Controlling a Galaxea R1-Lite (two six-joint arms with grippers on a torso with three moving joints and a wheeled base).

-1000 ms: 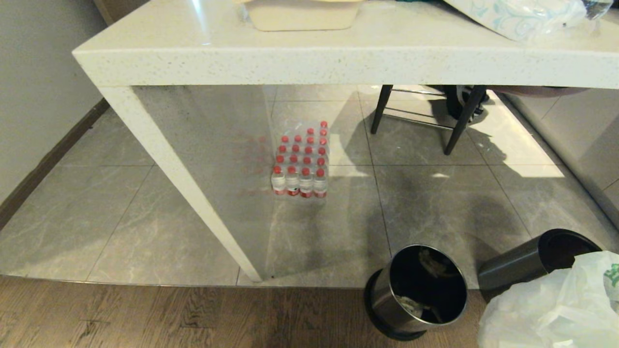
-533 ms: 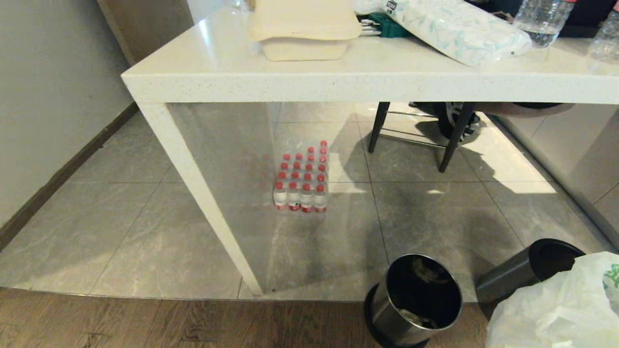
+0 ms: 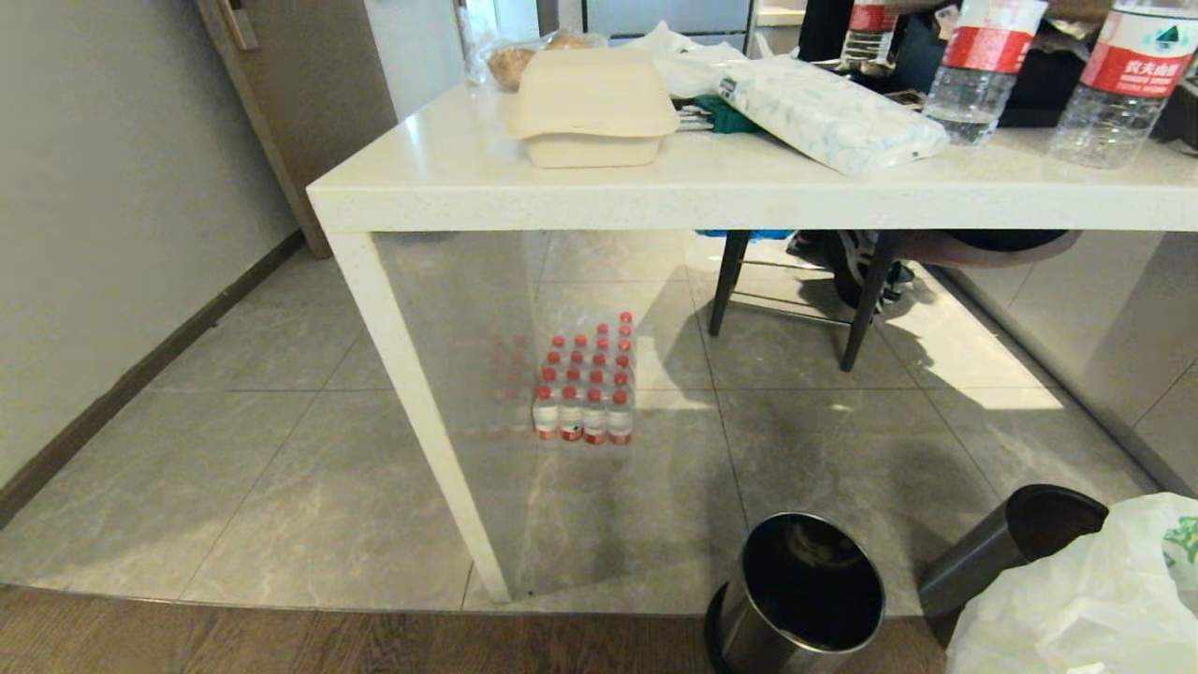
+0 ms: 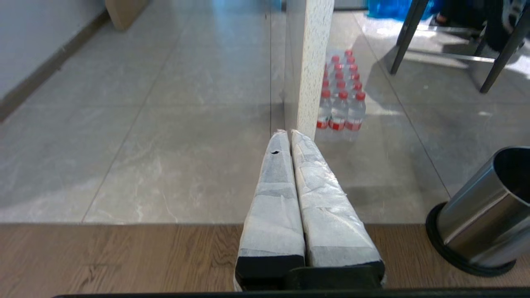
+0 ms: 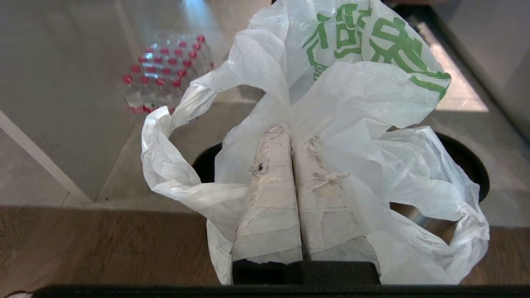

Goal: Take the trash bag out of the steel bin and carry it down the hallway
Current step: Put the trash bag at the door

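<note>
view has tilted up; green-lettered trash bag (image 5: pixel 352 95) in right tool (image 5: pixel 291 134).

Green printed characters on white trash bag (image 5: pixel 364 41), not legible. Red label with white characters and green mountain mark on water bottle (image 3: pixel 1128 75) on table (image 3: pixel 449 178); wording unreadable.

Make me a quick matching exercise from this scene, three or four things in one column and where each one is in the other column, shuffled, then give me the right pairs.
Things:
1. trash bag
2. pack of red-capped bottles
3. takeaway box
4. left gripper

Places or states:
A. on the white table
B. shut, holding nothing
C. on the floor tiles under the table
D. pinched in the right gripper

Pairs: 1-D, 2-C, 3-A, 4-B
</note>
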